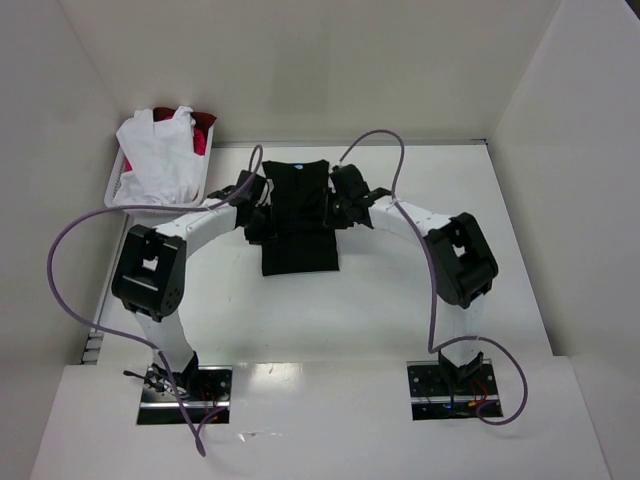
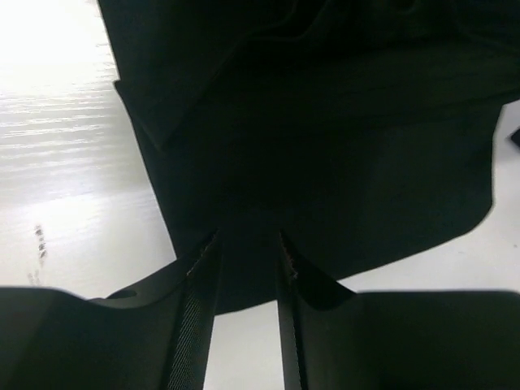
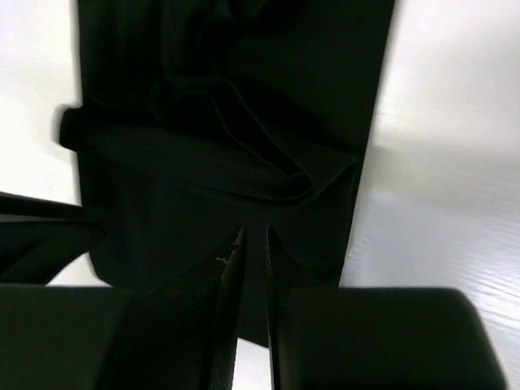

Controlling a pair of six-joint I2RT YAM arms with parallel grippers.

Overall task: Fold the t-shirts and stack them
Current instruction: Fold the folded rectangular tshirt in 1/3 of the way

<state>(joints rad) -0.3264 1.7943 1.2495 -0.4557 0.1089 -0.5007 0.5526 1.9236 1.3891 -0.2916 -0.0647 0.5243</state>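
Observation:
The black t-shirt [image 1: 298, 225] lies on the table as a narrow folded strip, its light-blue neck label [image 1: 300, 167] at the far end. My left gripper [image 1: 258, 208] sits at the strip's left edge and my right gripper [image 1: 340, 205] at its right edge. In the left wrist view the black cloth [image 2: 325, 122] runs between the jaws of the left gripper [image 2: 248, 240], which are partly open. In the right wrist view the right gripper [image 3: 254, 231] has its jaws nearly together, empty, short of a rumpled fold of the cloth [image 3: 203, 162]. A white t-shirt [image 1: 160, 160] and a red one [image 1: 204, 135] lie in the basket.
The white basket [image 1: 113, 192] stands at the far left against the side wall. White walls enclose the table on the left, back and right. Purple cables loop from both arms over the table. The arm bases are bolted at the near edge.

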